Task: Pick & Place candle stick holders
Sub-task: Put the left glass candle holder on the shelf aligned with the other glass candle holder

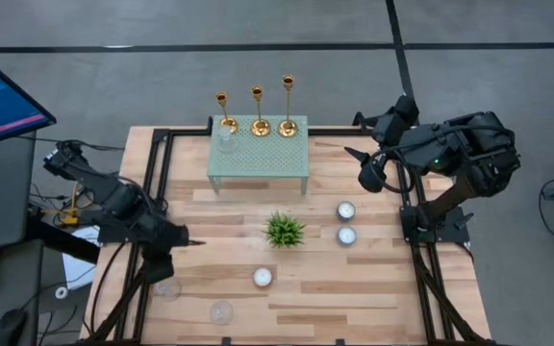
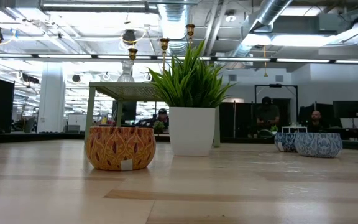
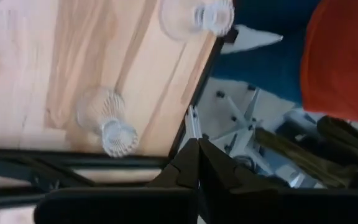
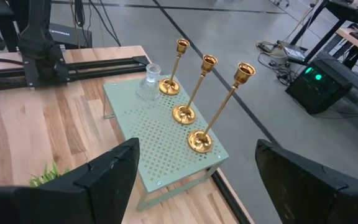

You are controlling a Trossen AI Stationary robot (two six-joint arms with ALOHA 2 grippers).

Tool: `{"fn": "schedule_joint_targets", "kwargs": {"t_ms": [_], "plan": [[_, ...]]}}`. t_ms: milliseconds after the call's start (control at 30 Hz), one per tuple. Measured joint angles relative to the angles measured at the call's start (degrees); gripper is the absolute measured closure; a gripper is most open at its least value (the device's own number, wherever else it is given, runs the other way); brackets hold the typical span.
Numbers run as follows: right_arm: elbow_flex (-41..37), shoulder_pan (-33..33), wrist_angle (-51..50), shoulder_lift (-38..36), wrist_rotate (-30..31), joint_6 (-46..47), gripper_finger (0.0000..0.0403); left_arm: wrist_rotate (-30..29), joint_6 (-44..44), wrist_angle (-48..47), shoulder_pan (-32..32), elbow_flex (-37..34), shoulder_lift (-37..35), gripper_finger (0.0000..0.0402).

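Three gold candle stick holders (image 1: pixel 224 123) (image 1: pixel 260 125) (image 1: pixel 288 123) stand upright on their round bases in a row along the far edge of a pale green perforated stand (image 1: pixel 258 159). They also show in the right wrist view (image 4: pixel 170 84) (image 4: pixel 184 113) (image 4: pixel 200 140). Their top cups show in the low view (image 2: pixel 164 43). My right gripper (image 1: pixel 352 135) (image 4: pixel 194 186) is open wide and empty, to the right of the stand and apart from it. My left gripper (image 1: pixel 198 244) (image 3: pixel 197 158) is shut and empty over the table's near left part.
A clear glass cup (image 1: pixel 226 144) stands on the stand beside the left candlestick. A small potted plant (image 1: pixel 285 231) is at the table's middle. A tealight in a bowl and two glass cups (image 1: pixel 168 288) (image 1: pixel 221 311) sit on the near part; two more tealights in bowls are right of the plant.
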Motion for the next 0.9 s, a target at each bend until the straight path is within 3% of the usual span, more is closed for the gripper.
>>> {"fn": "schedule_joint_targets", "kwargs": {"t_ms": [267, 367, 533, 667, 900], "plan": [[0.0, 0.0, 0.0, 0.0, -0.02, 0.04, 0.0092, 2.29, -5.28, 0.59, -3.15, 0.0, 2.1, 0.0366], [0.0, 0.07, 0.0, 0.0, -1.03, 0.03, 0.0092, 6.93, -3.96, 0.81, -3.13, 0.0, 2.54, 0.0332], [0.0, 0.07, 0.0, 0.0, -1.31, 0.04, 0.0092, 7.21, -3.38, 1.75, -5.02, 0.0, 2.34, 0.0262], [0.0, 0.07, 0.0, 0.0, -2.55, 0.09, 0.0092, 2.58, -2.68, 1.73, -7.6, 0.0, 2.91, 0.021], [0.0, 0.04, 0.0, 0.0, -2.65, 0.09, 0.0092, -14.5, -6.93, 1.37, -15.88, 0.0, 3.06, 0.0173]]}}
